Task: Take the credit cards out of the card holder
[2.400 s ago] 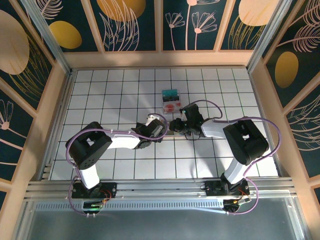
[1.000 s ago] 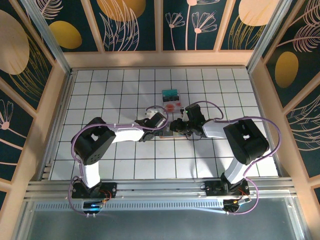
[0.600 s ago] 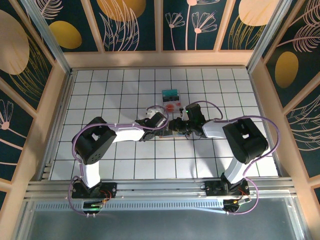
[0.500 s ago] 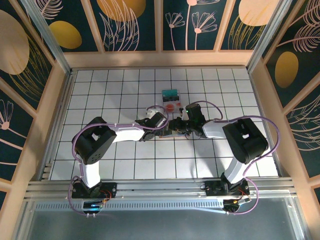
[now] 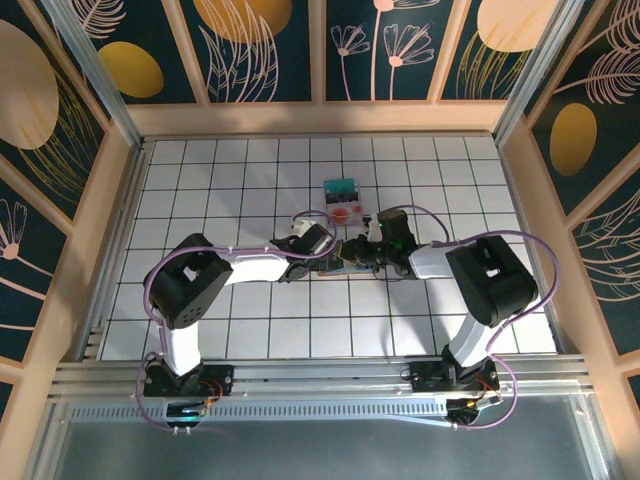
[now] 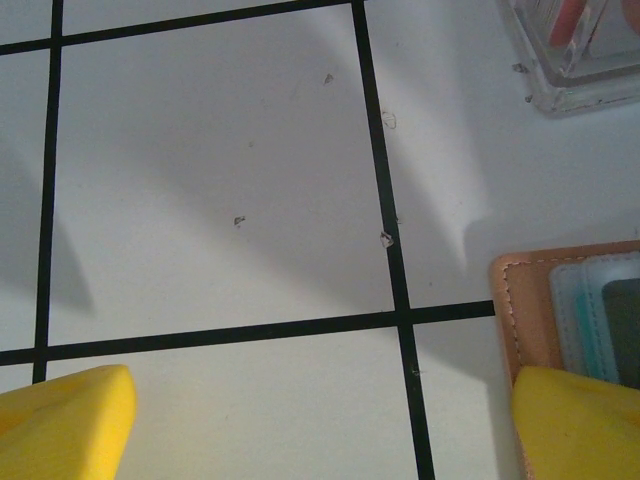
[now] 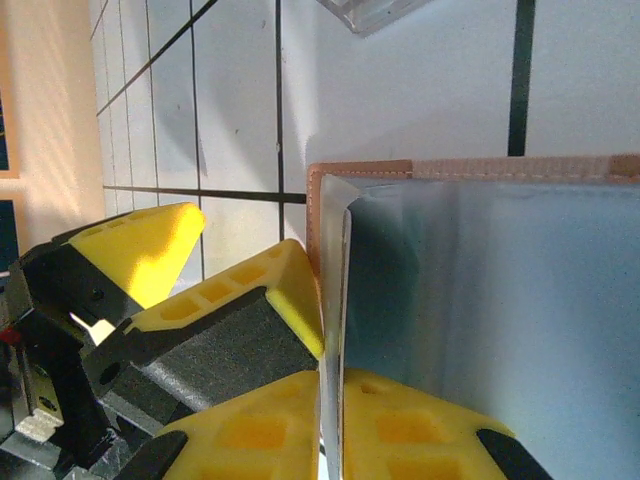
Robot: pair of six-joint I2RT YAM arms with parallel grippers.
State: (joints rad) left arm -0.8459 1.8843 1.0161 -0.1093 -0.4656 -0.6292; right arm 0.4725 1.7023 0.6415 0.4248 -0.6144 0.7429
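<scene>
On the white tiled table (image 5: pixel 200 200), the right pincer (image 7: pixel 332 432) clamps the card holder (image 7: pixel 500 280) by its flap; the left pincer (image 6: pixel 320 430) gapes wide just beside it.

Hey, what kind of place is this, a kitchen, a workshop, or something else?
Probably a robot test cell: a white tabletop ruled in a black grid, wooden-framed walls of dark floral panels boxing it in, and a black-and-white left arm and right arm bolted to an aluminium rail.
</scene>
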